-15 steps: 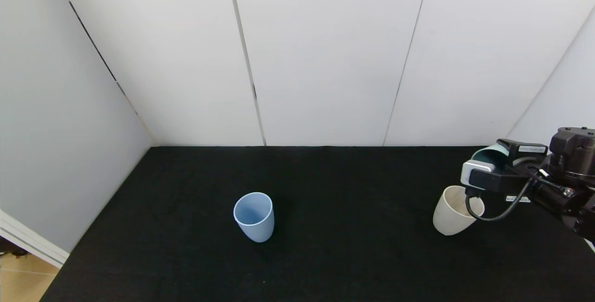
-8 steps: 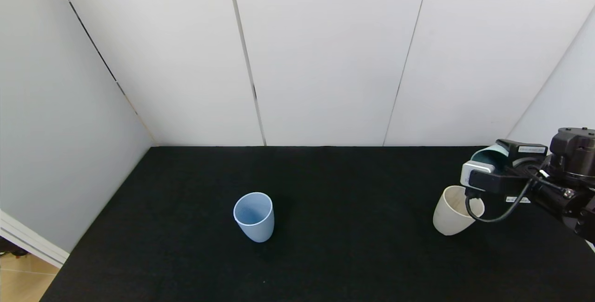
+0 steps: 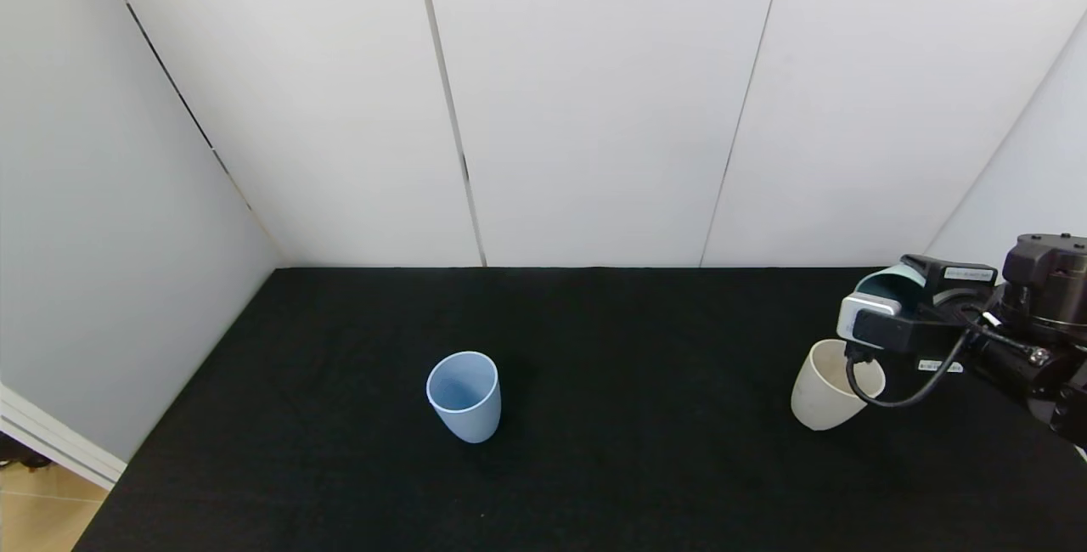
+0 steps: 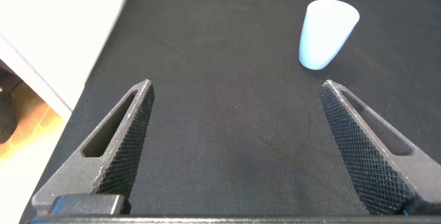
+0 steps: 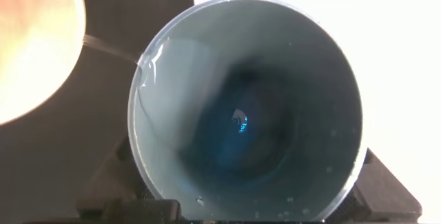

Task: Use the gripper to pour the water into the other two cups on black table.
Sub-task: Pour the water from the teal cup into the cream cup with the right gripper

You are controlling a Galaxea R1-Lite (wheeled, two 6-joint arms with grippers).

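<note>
White wall panels are standing behind the wide matte black table (image 3: 594, 484), which is filling the lower part of the head view. Over its left part, the left gripper (image 4: 238, 151) is hanging with its two textured black fingers (image 4: 120, 141) spread wide and gripping nothing. Beyond it, the light blue tapered tumbler (image 3: 464, 396) is standing upright, well apart from everything else. Far to the right, the cream-beige tapered tumbler (image 3: 830, 385) is sitting upright near the table's right edge. Just above and behind it, the black right gripper (image 3: 902, 307) is pinching the teal-green tumbler (image 5: 244, 107), tipped on its side, and a thin thread of clear water (image 5: 110, 48) is running off its rim toward the cream one.
</note>
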